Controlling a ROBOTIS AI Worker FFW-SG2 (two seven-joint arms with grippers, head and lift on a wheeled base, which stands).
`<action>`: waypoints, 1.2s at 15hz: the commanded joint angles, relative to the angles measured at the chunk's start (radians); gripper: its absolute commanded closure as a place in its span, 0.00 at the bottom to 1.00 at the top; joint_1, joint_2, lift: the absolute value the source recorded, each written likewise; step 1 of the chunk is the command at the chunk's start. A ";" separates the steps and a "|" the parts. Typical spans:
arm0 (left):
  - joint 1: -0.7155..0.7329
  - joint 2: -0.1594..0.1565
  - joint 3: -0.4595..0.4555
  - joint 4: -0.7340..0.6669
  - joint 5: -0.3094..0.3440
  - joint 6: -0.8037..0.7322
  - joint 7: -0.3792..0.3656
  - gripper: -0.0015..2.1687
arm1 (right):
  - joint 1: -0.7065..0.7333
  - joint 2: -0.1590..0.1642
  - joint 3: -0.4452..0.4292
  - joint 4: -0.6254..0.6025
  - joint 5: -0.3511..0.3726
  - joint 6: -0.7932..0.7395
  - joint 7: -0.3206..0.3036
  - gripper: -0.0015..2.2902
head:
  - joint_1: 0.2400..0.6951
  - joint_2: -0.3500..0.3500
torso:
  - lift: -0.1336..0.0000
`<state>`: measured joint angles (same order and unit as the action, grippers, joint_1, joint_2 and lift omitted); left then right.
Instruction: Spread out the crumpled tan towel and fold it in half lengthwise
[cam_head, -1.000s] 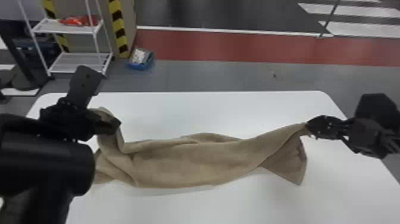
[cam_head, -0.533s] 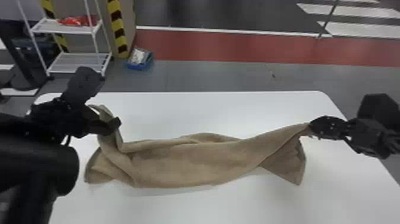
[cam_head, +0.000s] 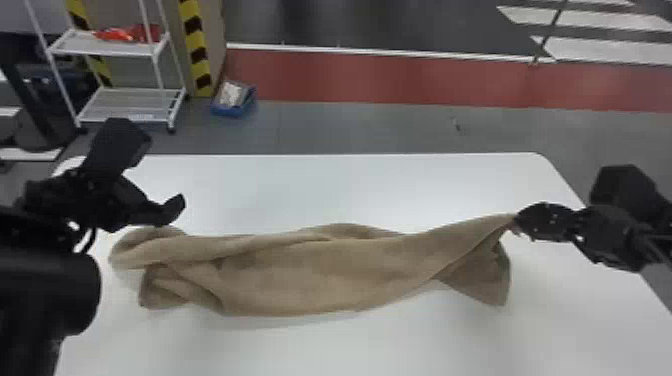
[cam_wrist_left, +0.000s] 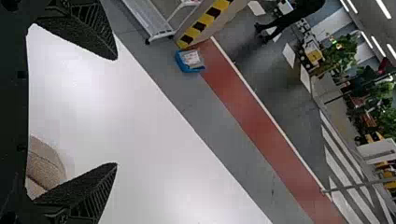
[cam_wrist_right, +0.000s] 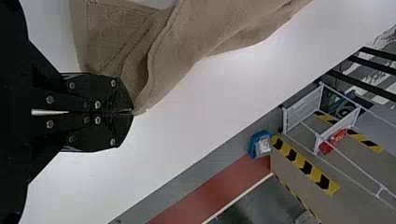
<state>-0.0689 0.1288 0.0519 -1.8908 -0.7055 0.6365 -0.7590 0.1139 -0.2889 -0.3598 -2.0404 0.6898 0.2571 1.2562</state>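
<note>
Where a white table stretches before the robot, a tan towel lies as a long, rumpled band. Its long axis runs left to right, roughly parallel to the table's far edge. The right end narrows to a point aimed at the robot's right, with a loose flap spreading toward the robot below it; the left end is rounded and bunched, with a small folded corner on its near side.

White tabletop shows between towel and far edge, and again on the towel's near side. The wavy upper edge has a low hump near the middle; the lower edge bows toward the robot.

The left gripper is just beside the towel's left end; in its wrist view, the left gripper is spread wide, holding nothing. The right gripper is clamped on the towel's pointed end, fingertips together in its wrist view.

Beyond the table, toward the left, a white shelf rack holds something red on a shelf. A blue bin sits on the floor beside it, with pale contents.
</note>
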 joint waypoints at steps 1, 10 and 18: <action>0.109 0.040 0.077 -0.119 0.051 -0.008 -0.028 0.05 | 0.000 0.007 -0.004 0.000 -0.001 0.000 0.000 0.58 | 1.00 0.38 | 0.07; 0.454 0.045 0.249 -0.332 0.144 -0.125 -0.172 0.10 | 0.127 0.043 -0.010 -0.083 0.011 -0.141 -0.054 0.58 | 1.00 0.50 | 0.07; 0.460 0.028 0.175 -0.307 0.095 -0.131 -0.221 0.15 | 0.227 0.043 -0.053 -0.078 0.120 -0.310 -0.189 0.58 | 1.00 0.40 | 0.07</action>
<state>0.3920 0.1565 0.2336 -2.2070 -0.5946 0.5086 -0.9731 0.3388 -0.2466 -0.4105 -2.1192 0.8115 -0.0523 1.0673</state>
